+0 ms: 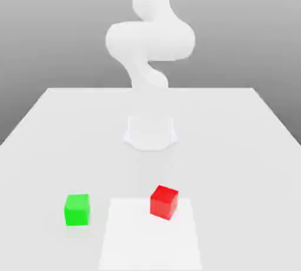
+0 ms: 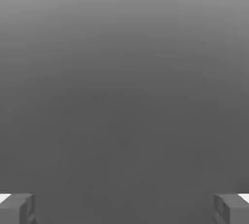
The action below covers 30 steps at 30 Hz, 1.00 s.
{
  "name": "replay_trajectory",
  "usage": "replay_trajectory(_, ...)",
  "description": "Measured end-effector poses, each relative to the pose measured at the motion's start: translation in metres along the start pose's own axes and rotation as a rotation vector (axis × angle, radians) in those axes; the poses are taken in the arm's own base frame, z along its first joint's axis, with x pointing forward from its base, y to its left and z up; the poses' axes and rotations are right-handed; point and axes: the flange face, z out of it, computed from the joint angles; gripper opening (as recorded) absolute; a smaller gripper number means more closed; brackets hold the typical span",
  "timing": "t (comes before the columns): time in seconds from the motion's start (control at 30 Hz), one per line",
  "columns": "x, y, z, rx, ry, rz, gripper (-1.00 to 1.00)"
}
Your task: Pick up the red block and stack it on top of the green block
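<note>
Red cube [image 1: 164, 203] lower centre, green cube [image 1: 77, 210] lower left, both sat on worktop [image 1: 235, 170], pincer [image 2: 124, 211] stood wide open, empty

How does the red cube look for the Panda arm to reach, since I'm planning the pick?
Probably reachable: the red cube sits apart from the green one, nothing covers it, and the gripper is open.
</note>
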Motion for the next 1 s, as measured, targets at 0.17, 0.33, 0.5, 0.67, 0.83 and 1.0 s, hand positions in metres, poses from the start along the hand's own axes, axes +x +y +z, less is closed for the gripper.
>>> replay_trajectory(0.17,-0.041,0.031,0.121,-0.145,-0.117,0.103,0.00)
replay_trajectory(0.33,-0.100,0.085,0.218,-0.304,-0.218,0.207,0.00)
replay_trajectory(0.5,-0.178,0.164,0.289,-0.494,-0.311,0.318,0.00)
replay_trajectory(0.67,-0.241,0.231,0.337,-0.623,-0.360,0.390,0.00)
replay_trajectory(0.83,-0.262,0.253,0.367,-0.628,-0.365,0.391,-1.00)
replay_trajectory(1.0,-0.262,0.253,0.367,-0.626,-0.364,0.391,-1.00)
